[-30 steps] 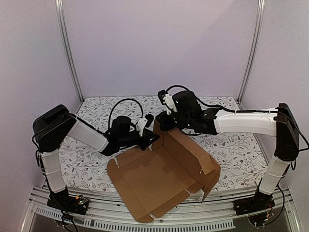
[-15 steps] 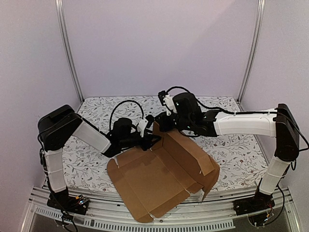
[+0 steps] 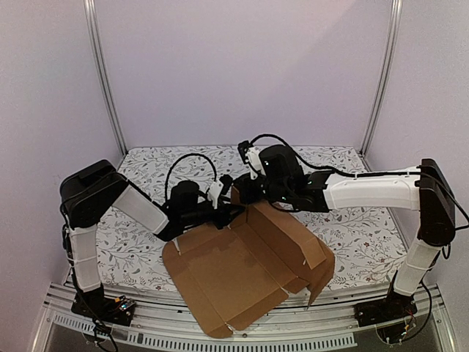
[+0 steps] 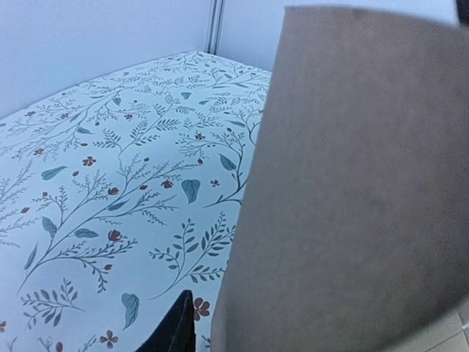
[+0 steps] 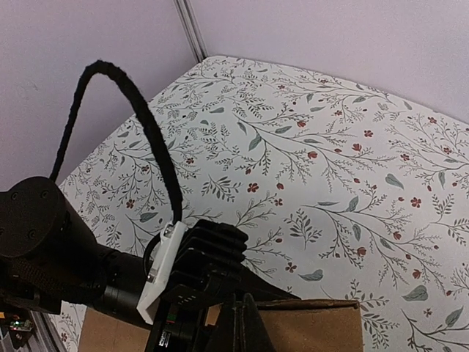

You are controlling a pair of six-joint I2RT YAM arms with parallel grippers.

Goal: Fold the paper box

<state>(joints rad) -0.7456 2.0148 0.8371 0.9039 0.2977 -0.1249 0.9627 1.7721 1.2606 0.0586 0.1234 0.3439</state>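
The paper box (image 3: 234,279) is a brown cardboard sheet lying flat near the front, with its right side panel (image 3: 282,227) tilted up. My left gripper (image 3: 229,213) is at the left end of that raised panel. In the left wrist view one dark finger (image 4: 176,330) stands a small gap away from the panel (image 4: 359,191), and the other finger is hidden behind it. My right gripper (image 3: 245,194) is shut, and its closed fingertips (image 5: 245,312) rest at the top corner of the panel (image 5: 315,326).
A floral cloth (image 3: 146,242) covers the table. Metal frame posts (image 3: 102,81) stand at the back corners before pale walls. The left arm's wrist and black cable (image 5: 139,110) sit just beyond the right gripper.
The left jaws have widened off the panel's left end. The right arm has shifted slightly left along the panel's top edge. The box has hardly moved.
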